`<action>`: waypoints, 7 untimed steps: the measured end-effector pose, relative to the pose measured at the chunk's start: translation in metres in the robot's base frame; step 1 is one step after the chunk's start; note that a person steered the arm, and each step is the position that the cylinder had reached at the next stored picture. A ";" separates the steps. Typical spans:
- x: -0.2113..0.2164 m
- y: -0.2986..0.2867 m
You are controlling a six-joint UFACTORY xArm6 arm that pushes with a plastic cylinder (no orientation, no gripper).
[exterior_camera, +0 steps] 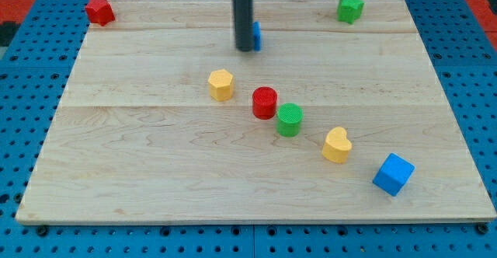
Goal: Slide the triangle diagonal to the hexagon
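Note:
My tip (pixel 246 50) rests on the board near the view's top centre. A blue block (pixel 256 35) sits right behind the rod on its right side. It is mostly hidden, so I cannot make out its shape, and it looks to be touching the rod. The yellow hexagon (pixel 220 84) lies below and a little left of my tip, about a block's width from it.
A red cylinder (pixel 265 102), a green cylinder (pixel 290 119), a yellow heart (pixel 337 144) and a blue cube (pixel 393 173) run in a diagonal line toward the bottom right. A red block (pixel 99 10) sits at the top left corner and a green star (pixel 350 8) at the top right of the wooden board (pixel 140 172).

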State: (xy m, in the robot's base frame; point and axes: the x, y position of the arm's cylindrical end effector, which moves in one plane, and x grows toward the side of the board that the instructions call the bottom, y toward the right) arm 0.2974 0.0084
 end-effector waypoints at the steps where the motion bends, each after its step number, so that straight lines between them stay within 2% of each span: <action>1: 0.002 -0.029; 2: -0.015 -0.086; 3: -0.051 -0.053; 5: -0.029 0.051; 7: -0.035 0.064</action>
State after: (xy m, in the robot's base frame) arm 0.2626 0.0720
